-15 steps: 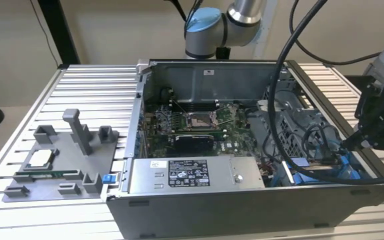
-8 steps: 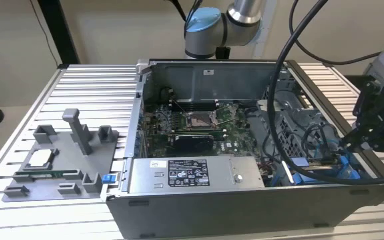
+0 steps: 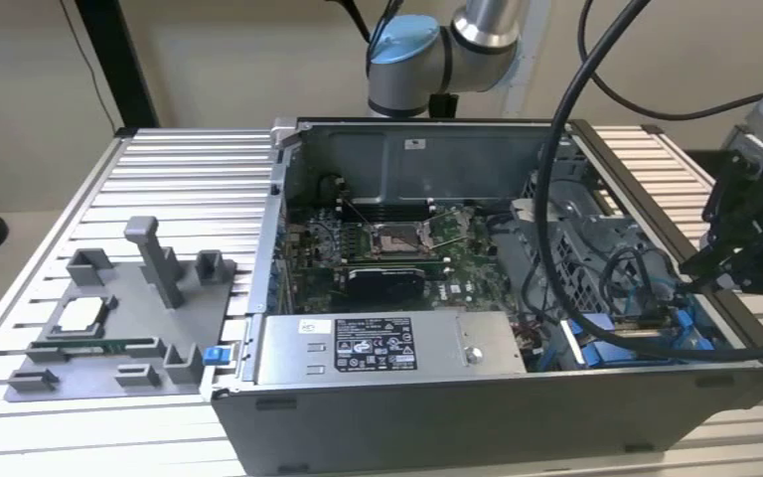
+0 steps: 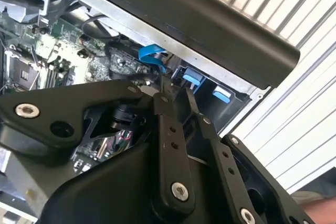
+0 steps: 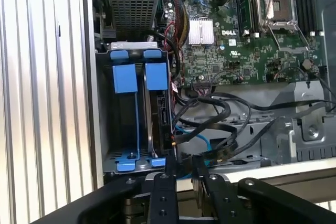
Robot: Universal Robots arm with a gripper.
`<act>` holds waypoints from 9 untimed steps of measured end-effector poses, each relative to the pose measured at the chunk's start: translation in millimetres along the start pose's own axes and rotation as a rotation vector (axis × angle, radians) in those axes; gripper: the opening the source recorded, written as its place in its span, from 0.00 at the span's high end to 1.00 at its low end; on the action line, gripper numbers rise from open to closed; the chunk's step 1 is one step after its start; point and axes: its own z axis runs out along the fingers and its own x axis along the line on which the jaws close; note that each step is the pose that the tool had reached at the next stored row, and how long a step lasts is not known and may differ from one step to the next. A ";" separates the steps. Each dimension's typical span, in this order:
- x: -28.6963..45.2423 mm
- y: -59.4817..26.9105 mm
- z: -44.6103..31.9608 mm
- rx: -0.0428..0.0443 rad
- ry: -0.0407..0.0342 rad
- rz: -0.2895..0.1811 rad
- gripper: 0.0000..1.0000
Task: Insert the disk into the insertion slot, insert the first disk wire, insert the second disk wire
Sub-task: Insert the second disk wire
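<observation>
In the first wrist view the insertion slot (image 5: 122, 85), a grey metal bay with bright blue tabs and rails, sits at the case's corner. The disk (image 5: 159, 116) stands on edge inside it under one blue tab, its dark connector side facing the motherboard. A thin blue wire (image 5: 202, 139) and a bundle of black wires (image 5: 212, 116) lie loose beside the disk. My gripper (image 5: 182, 167) hovers just over the case rim, close to these wires. In the exterior view my gripper (image 3: 702, 278) hangs at the case's right wall, above the blue bay (image 3: 610, 336).
The open computer case (image 3: 488, 417) lies on a ribbed aluminium table (image 3: 183, 189). Inside are a green motherboard (image 3: 381, 243) and a grey labelled power-supply box (image 3: 355, 346). A grey fixture plate (image 3: 116, 318) holding small parts sits on the exterior view's left. Thick black cables (image 3: 560, 179) hang over the case.
</observation>
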 end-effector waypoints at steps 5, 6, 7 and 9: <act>0.7 -0.4 2.8 -0.0002 -0.0016 -0.001 1.00; 0.8 -0.4 3.1 -0.0003 -0.0014 -0.001 1.00; 0.8 -0.4 3.3 -0.0003 -0.0014 -0.001 1.00; 1.0 -0.6 4.4 -0.0006 -0.0017 -0.002 0.00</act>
